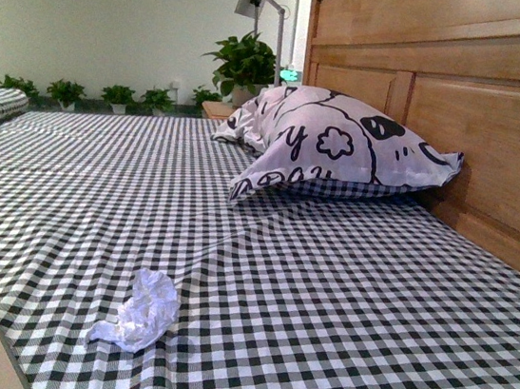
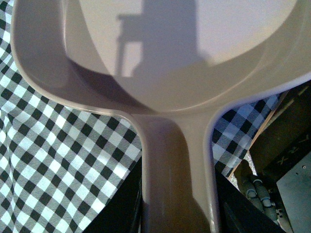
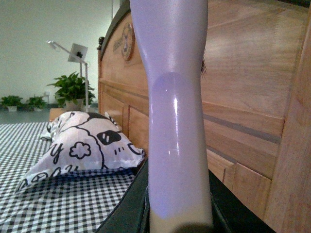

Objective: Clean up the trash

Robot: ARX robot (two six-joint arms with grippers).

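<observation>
On my left, the left gripper (image 2: 177, 199) is clamped on the handle of a beige dustpan (image 2: 160, 73) over the checked sheet (image 1: 342, 301). The trash (image 1: 141, 311), a crumpled white tissue, lies on the sheet near the pan's corner, well apart from the printed pillow (image 1: 334, 142) by the headboard (image 1: 500, 121). The right gripper (image 3: 179, 216) grasps a pale handle (image 3: 177, 121), possibly a brush's; I can't see its head.
</observation>
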